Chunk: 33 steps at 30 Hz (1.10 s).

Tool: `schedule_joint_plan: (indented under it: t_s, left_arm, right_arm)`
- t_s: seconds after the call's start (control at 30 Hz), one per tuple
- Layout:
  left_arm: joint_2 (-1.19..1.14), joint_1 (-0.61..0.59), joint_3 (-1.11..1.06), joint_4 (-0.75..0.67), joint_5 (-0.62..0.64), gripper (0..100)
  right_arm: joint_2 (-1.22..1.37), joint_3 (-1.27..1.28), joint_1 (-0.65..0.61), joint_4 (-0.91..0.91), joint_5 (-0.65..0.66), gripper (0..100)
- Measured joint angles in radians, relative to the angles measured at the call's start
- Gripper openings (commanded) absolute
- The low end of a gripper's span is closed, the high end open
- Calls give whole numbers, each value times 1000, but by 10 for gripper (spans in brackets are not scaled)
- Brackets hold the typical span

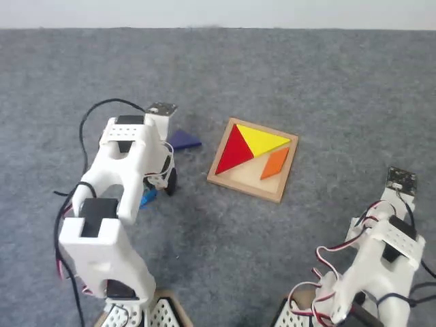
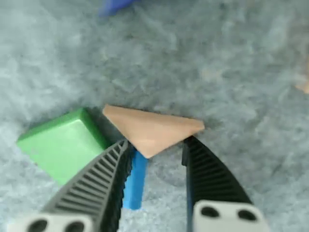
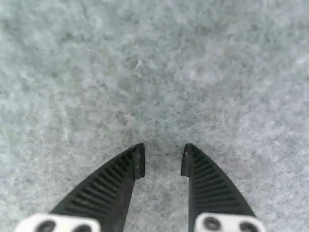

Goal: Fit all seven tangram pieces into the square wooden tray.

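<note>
The square wooden tray (image 1: pixel 221 172) holds a red triangle (image 1: pixel 234 151), a yellow triangle (image 1: pixel 262 141) and an orange piece (image 1: pixel 274 163). My left gripper (image 2: pixel 157 142) is low over the carpet left of the tray, open, its fingertips (image 2: pixel 124 147) close on either side of a tan triangle's (image 2: pixel 152 128) near corner. A green square (image 2: pixel 63 144) lies beside that triangle, and a blue piece (image 2: pixel 134 182) lies partly under it. A dark blue triangle (image 1: pixel 184 141) rests between the left arm and the tray. My right gripper (image 3: pixel 162 159) is open over bare carpet.
The right arm (image 1: pixel 385 248) stands at the front right, well away from the tray. Grey carpet (image 1: pixel 286 75) covers the whole table. In the high view the blue piece (image 1: pixel 148 197) pokes out from under the left arm (image 1: pixel 122 163).
</note>
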<state>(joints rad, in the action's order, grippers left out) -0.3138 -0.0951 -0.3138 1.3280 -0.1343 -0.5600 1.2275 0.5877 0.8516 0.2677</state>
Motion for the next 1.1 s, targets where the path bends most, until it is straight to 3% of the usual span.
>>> schedule_joint_plan:
  t_s: [0.17, 0.3, 0.57, 0.67, 0.97, 1.1]
  left_arm:
    - [-3, 2, 3, 0, 9, 179]
    - [-8, -5, 51, 11, 107, 235]
    - [-9, -8, 146, 109, 548, 250]
    - [-17, -8, 146, 117, 649, 250]
    - [-186, 37, 209, 195, 703, 249]
    - [-224, 40, 275, 229, 697, 189]
  right_arm:
    - [0, 0, -2, 0, 0, 131]
    - [0, 0, -3, 0, 0, 131]
    - [0, 0, -3, 0, 0, 130]
    - [0, 0, -3, 0, 0, 130]
    - [0, 0, -3, 0, 0, 130]
    - [0, 0, -3, 0, 0, 130]
